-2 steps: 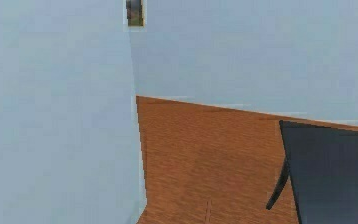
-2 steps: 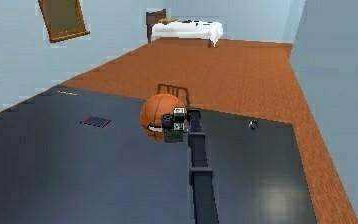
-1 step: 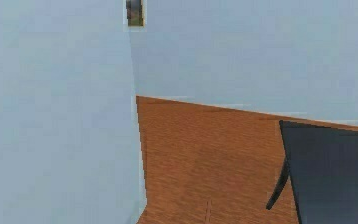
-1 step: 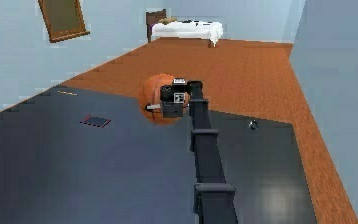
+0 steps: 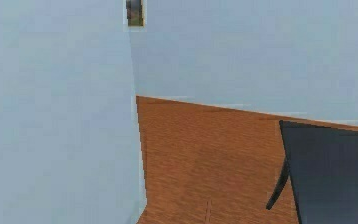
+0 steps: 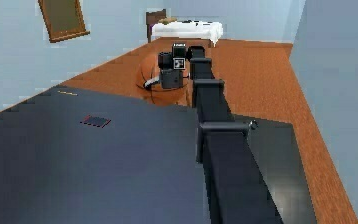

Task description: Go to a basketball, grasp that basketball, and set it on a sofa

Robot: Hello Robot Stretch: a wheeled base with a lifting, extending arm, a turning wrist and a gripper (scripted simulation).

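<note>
In the arm side view an orange basketball point(image 6: 149, 76) hangs at the far end of my arm, past the far edge of a dark table, with wooden floor behind it. My gripper point(image 6: 161, 68) holds this ball clear of the table and the floor. Its dark body and the two white marked squares sit over the right half of the ball. The arm's dark bar point(image 6: 219, 130) reaches out across the table top.
The dark table point(image 6: 87, 160) lies under the arm, and its corner shows again at the forward view's right point(image 5: 327, 170). A pale blue wall corner point(image 5: 57, 110) stands close ahead. Farther out are a bed with a white cover point(image 6: 192, 30), a framed picture point(image 6: 64, 17) and open wooden floor point(image 6: 267, 80).
</note>
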